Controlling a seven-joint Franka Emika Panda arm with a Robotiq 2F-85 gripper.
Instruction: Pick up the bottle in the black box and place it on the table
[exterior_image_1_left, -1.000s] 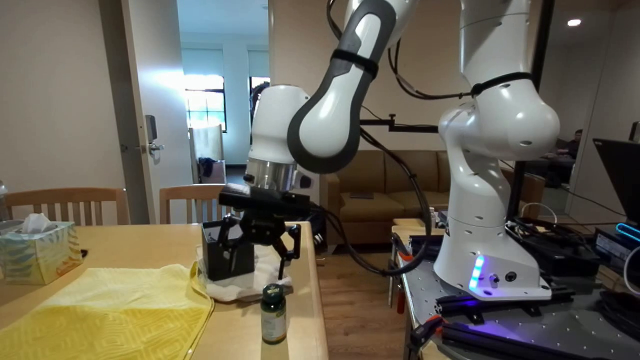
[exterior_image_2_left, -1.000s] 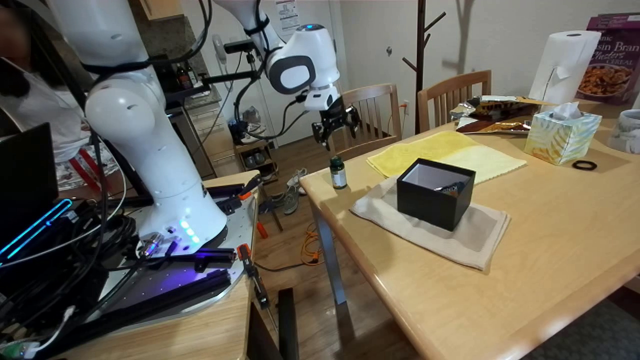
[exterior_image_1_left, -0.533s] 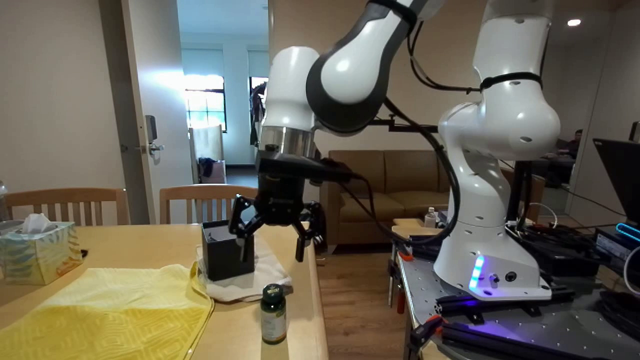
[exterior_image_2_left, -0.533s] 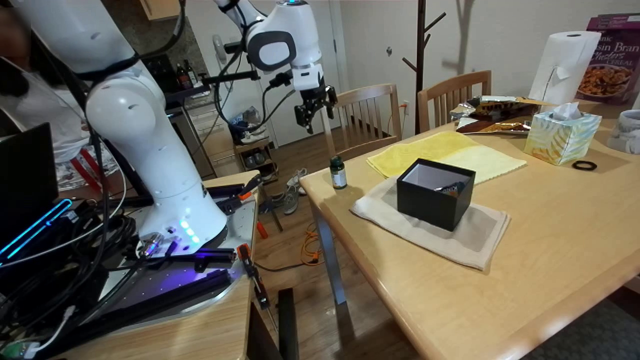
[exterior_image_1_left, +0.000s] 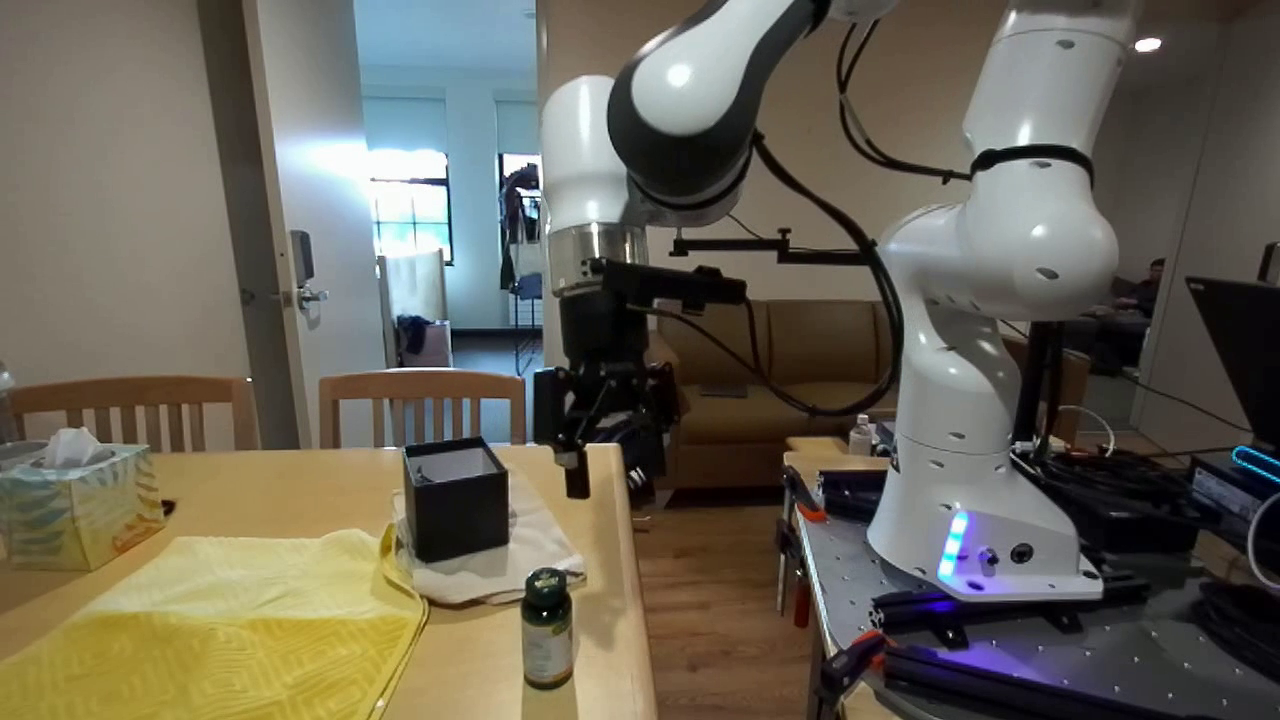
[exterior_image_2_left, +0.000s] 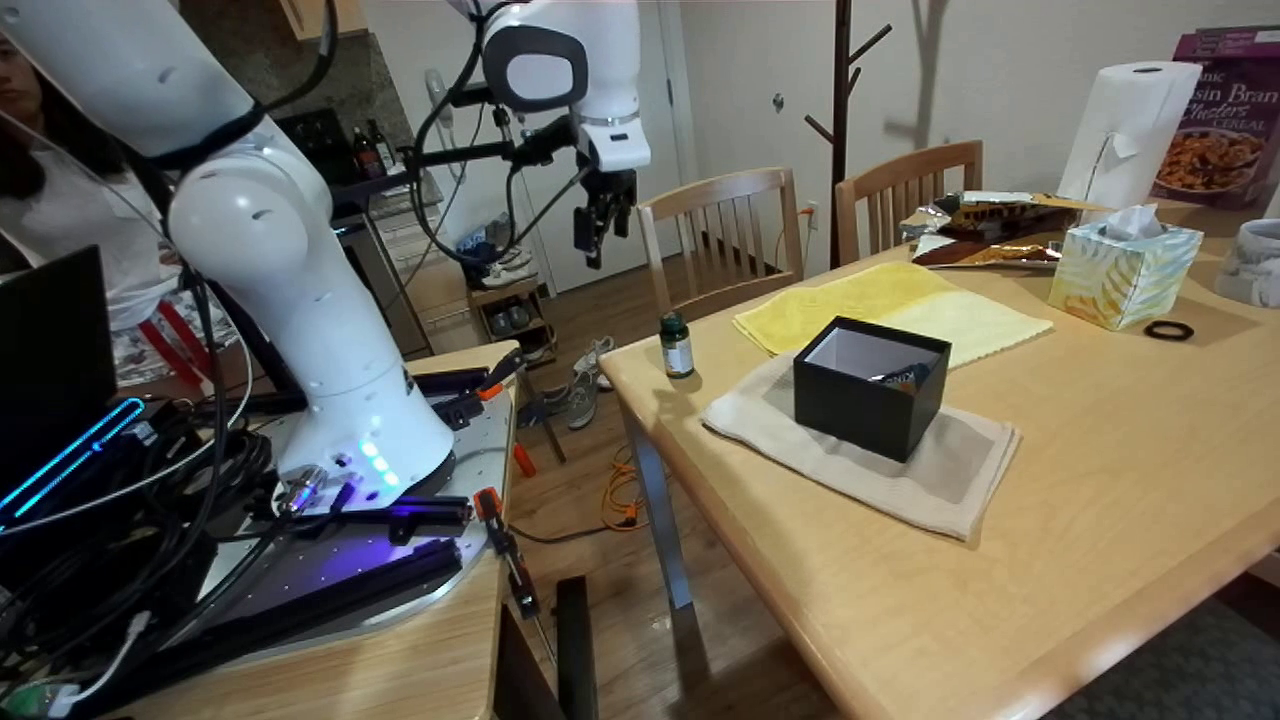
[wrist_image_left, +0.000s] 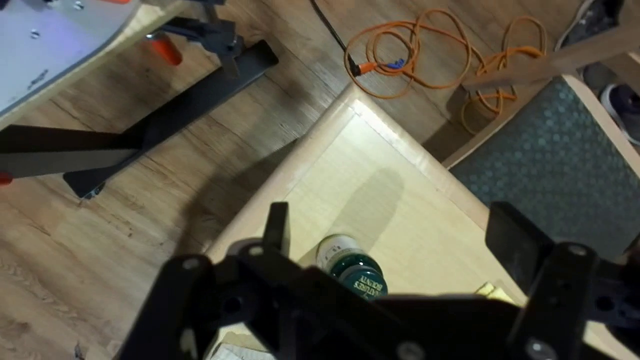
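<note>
- Table (exterior_image_2_left: 1090, 500): placing upon it appears completed; only withdrawal is judged to remain.
- Gripper (wrist_image_left: 392, 225): raised and turned within the last second; jaws held apart, nothing gripped.
- Box (exterior_image_2_left: 855, 410): left unmoved.
- Bottle (exterior_image_1_left: 547, 630): left upright near the table's corner, outside the box, undisturbed.

It looked like a home: bottles (exterior_image_2_left: 367, 154) stood at a kitchen counter (exterior_image_2_left: 404, 204) with drawers (exterior_image_2_left: 440, 292), a tan sofa (exterior_image_1_left: 815, 345) sat by a wall (exterior_image_1_left: 800, 283), shoes (exterior_image_2_left: 583, 400) lay near a low rack (exterior_image_2_left: 502, 295), a coat stand (exterior_image_2_left: 841, 130) rose behind wooden dining chairs (exterior_image_2_left: 717, 190), and a cereal box (exterior_image_2_left: 1220, 155), tissue box (exterior_image_2_left: 1125, 275) and paper towel roll (exterior_image_2_left: 1130, 130) shared the surface (exterior_image_2_left: 1100, 440).
</note>
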